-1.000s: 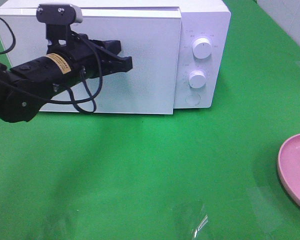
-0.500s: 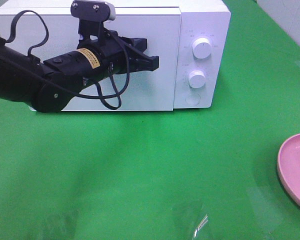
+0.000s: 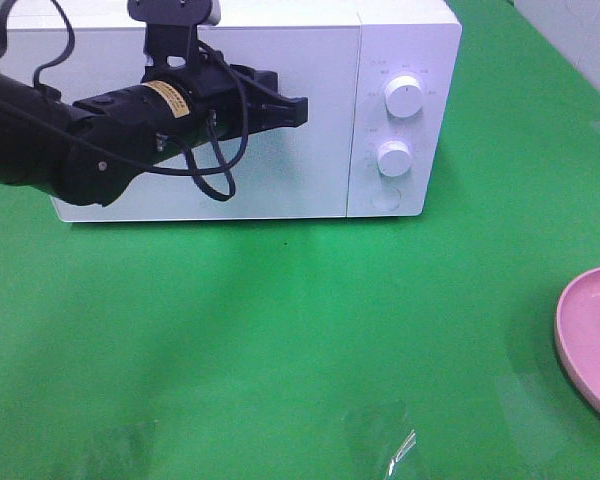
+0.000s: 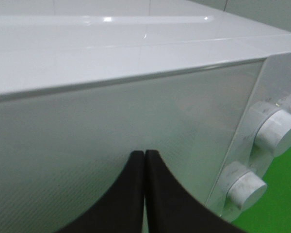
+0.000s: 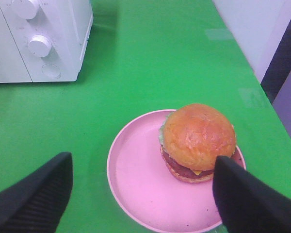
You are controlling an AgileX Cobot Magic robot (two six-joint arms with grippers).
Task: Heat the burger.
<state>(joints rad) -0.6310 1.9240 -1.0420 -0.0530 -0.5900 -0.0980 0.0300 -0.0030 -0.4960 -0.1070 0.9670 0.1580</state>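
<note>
The burger [image 5: 199,141], with its golden bun, lettuce frill and dark patty, sits on the pink plate [image 5: 136,179] and shows only in the right wrist view. My right gripper [image 5: 143,165] is open and empty above the plate, its fingers wide apart. In the high view only the plate's edge [image 3: 590,340] shows at the right. The white microwave [image 3: 405,40] stands at the back with its door [image 3: 280,180] closed flush. My left gripper [image 3: 300,108] is shut and empty, with its fingertips [image 4: 136,160] against the door front.
Two round knobs [image 3: 405,97] [image 3: 394,158] and a round button [image 3: 385,198] are on the microwave's right panel. Green table surface [image 3: 300,340] lies between the microwave and the plate. A white wall and the table's edge [image 5: 262,82] are at the far right.
The microwave door was ajar and is now flush with the body. My left arm moved right and toward the microwave, its shut gripper pressing on the door. The plate has not moved.
</note>
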